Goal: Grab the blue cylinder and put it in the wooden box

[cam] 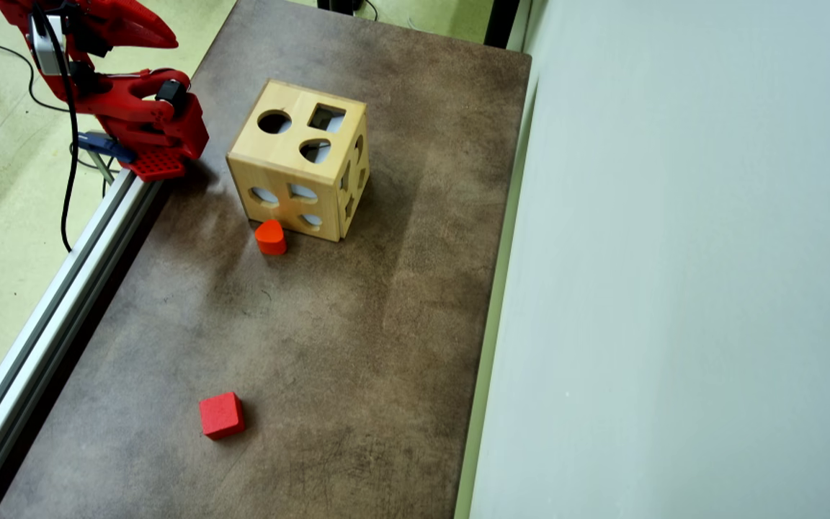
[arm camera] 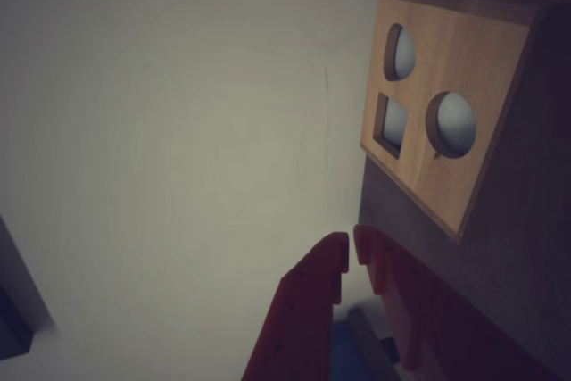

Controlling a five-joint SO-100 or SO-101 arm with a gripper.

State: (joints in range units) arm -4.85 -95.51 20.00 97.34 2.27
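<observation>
The wooden box (cam: 287, 153) stands on the brown table toward the back, with circle, square and heart cut-outs in its top. In the wrist view one of its faces (arm camera: 468, 51) fills the upper right, with two round holes and a square one. The blue cylinder is out of view in both views. My red gripper (arm camera: 351, 249) points roughly sideways beside the box; its jaws are together with only a thin slit and nothing between them. In the overhead view the gripper (cam: 168, 36) sits folded over the arm's base at the top left, off the table's edge.
An orange-red heart block (cam: 270, 236) lies against the box's front face. A red cube (cam: 221, 415) sits near the table's front left. An aluminium rail (cam: 62, 288) runs along the left edge, with a blue clamp (cam: 101, 144) at the arm's base. A pale wall (cam: 674, 288) borders the right.
</observation>
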